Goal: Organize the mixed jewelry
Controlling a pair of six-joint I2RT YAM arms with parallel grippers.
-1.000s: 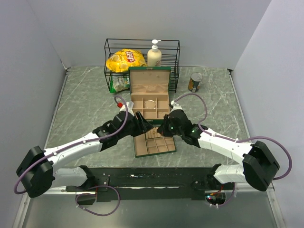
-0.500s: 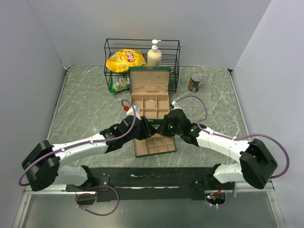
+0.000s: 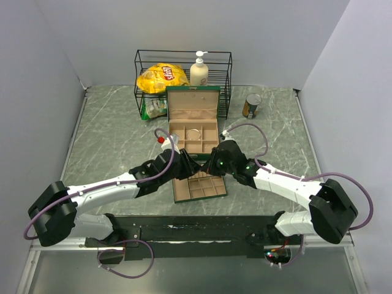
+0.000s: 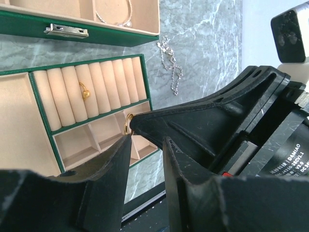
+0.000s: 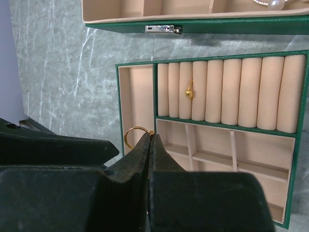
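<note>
My right gripper (image 5: 150, 136) is shut on a small gold ring (image 5: 132, 136), pinched at its very tips above the middle of the flat tan-lined tray (image 3: 215, 195). In the left wrist view the ring (image 4: 127, 123) hangs at the tip of the right arm's black finger. It sits just above my left gripper (image 4: 147, 141), whose jaws stand open with a narrow gap. A second gold ring (image 5: 189, 91) sits in the tray's rolls. A beaded bangle (image 4: 115, 16) lies in the green box (image 3: 193, 97). A thin silver chain (image 4: 171, 67) lies on the table.
A black wire rack (image 3: 182, 56) at the back holds a yellow chip bag (image 3: 160, 77) and a soap bottle (image 3: 199, 70). A can (image 3: 251, 105) stands to its right. Both grippers meet over the tray's back middle part; walls close in on three sides.
The left arm has moved slightly right, still meeting the right gripper over the tray, and its jaws have narrowed. The right gripper has shifted slightly left and kept its hold on the ring.
</note>
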